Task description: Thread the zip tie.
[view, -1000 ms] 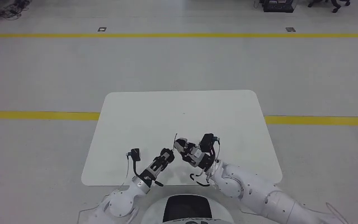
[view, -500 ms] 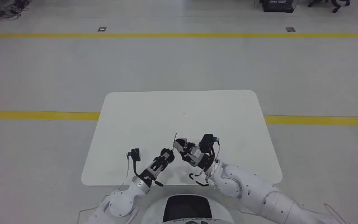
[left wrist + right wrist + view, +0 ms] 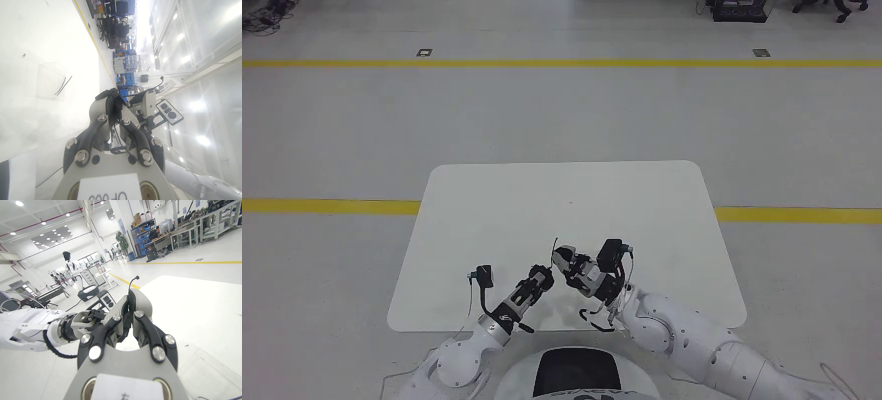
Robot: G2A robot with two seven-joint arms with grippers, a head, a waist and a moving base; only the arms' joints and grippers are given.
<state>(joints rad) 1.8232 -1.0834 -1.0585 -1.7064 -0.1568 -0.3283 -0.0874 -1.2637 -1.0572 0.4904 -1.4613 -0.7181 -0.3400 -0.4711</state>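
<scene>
1. Two grippers sit close together over the near edge of the white table (image 3: 642,200). From the top view, the left gripper (image 3: 113,98) is the one closer to that edge. Its fingers are pressed together, with something black between them that I cannot identify.
2. Just beside it and slightly farther in, the right gripper (image 3: 130,297) is clamped on the zip tie (image 3: 130,285), which is pinched between its pads.
3. The tie sticks out past those fingertips as a thin black strip. Its small head is at the free end, in the air above the table.
4. Farther out on the table I see a clear box (image 3: 45,70) holding two loose black strips (image 3: 63,85), well apart from both grippers.
5. Beyond the table, a yellow floor line (image 3: 562,63) crosses the far floor.
</scene>
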